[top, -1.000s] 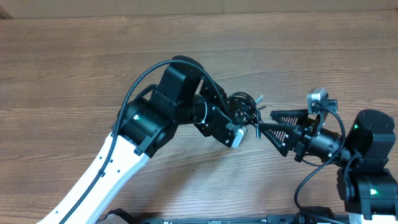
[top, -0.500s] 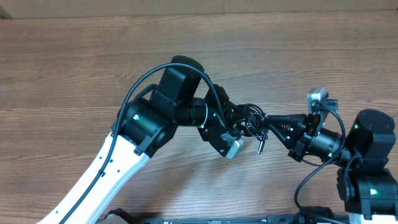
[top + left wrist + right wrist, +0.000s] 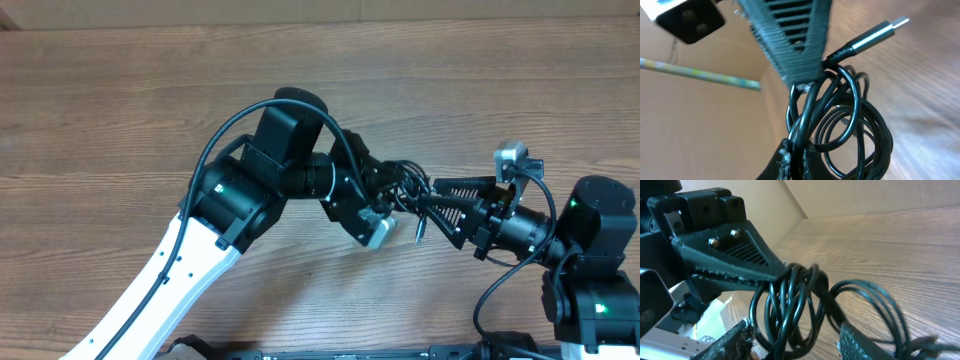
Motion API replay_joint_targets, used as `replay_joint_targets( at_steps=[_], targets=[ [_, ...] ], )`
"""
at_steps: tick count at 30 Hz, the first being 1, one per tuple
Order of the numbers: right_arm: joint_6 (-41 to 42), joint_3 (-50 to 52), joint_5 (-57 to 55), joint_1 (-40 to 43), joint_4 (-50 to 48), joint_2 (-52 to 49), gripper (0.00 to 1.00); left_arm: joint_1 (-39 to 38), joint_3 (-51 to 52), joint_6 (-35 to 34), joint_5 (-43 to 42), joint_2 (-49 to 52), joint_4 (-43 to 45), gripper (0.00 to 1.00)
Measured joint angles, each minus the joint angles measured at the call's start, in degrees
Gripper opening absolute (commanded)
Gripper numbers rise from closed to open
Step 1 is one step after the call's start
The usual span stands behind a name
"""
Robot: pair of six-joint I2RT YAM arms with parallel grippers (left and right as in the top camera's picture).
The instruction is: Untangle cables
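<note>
From above, my left tool (image 3: 393,192) is clenched on the cables (image 3: 408,183), which hang as a bundle above the table (image 3: 500,90), between my two arms. My right tool (image 3: 428,200) reaches the bundle from the other side with its fingers spread.

In the left wrist view, my left tool (image 3: 797,152) pinches some strands of the cables (image 3: 879,132). One plug (image 3: 880,31) points up and to the right.

In the right wrist view, my right tool (image 3: 795,329) is released, with the cables (image 3: 790,295) looping between its fingers.
</note>
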State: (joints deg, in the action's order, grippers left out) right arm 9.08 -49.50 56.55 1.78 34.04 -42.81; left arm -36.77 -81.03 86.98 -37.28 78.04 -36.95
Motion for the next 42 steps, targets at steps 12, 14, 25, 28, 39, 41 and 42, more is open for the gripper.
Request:
replay_joint_targets(
  at_steps=[12, 14, 25, 28, 39, 41, 42],
  targets=[
    [1.7, 0.0, 0.9, 0.0, -0.8, 0.0, 0.04, 0.0, 0.0, 0.0, 1.3, 0.0, 2.1, 0.04],
    [1.7, 0.0, 0.8, 0.0, -0.9, 0.0, 0.04, 0.0, 0.0, -0.1, 1.3, 0.0, 2.1, 0.04],
    [1.8, 0.0, 0.2, 0.0, -0.9, 0.0, 0.04, 0.0, 0.0, -12.5, 4.1, 0.0, 1.8, 0.04],
    [1.8, 0.0, 0.0, 0.0, -0.9, 0.0, 0.04, -0.1, 0.0, -18.5, 6.8, 0.0, 1.9, 0.04],
    [1.8, 0.0, 0.6, 0.1, -0.9, 0.0, 0.04, -0.3, 0.0, -43.6, 24.3, 0.0, 2.1, 0.04],
    [1.8, 0.0, 0.8, 0.1, -0.9, 0.0, 0.04, -0.3, 0.0, -45.4, 25.3, 0.0, 2.1, 0.04],
    [1.8, 0.0, 1.0, 0.1, -1.0, 0.0, 0.04, -0.3, 0.0, -46.1, 25.5, 0.0, 2.1, 0.04]
  ],
)
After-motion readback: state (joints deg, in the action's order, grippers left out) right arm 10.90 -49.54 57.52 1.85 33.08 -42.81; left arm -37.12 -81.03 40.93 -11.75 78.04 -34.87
